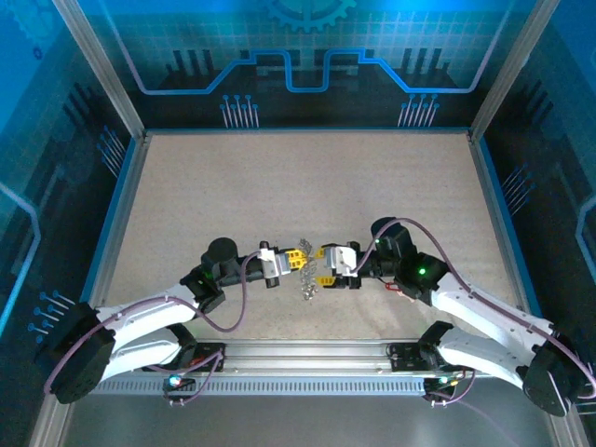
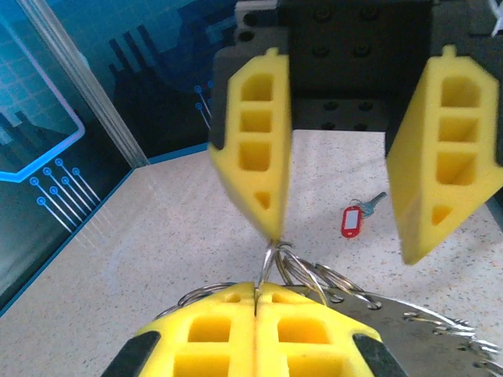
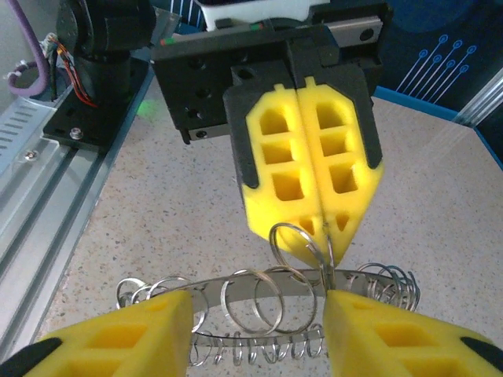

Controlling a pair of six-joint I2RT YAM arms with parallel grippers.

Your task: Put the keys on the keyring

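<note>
Left wrist: we're steadying the keyring [image 3: 208, 281], left gripper [image 2: 256, 292] clenching it, right gripper [image 3: 258, 308] gaping beside it for the rings.

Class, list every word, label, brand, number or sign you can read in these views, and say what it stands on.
None can be read.
key: white panel on its red head, too small to read.
back wall: circuit lines and a gear outline, no letters or digits.
keyring: bare metal, no markings seen.
</note>
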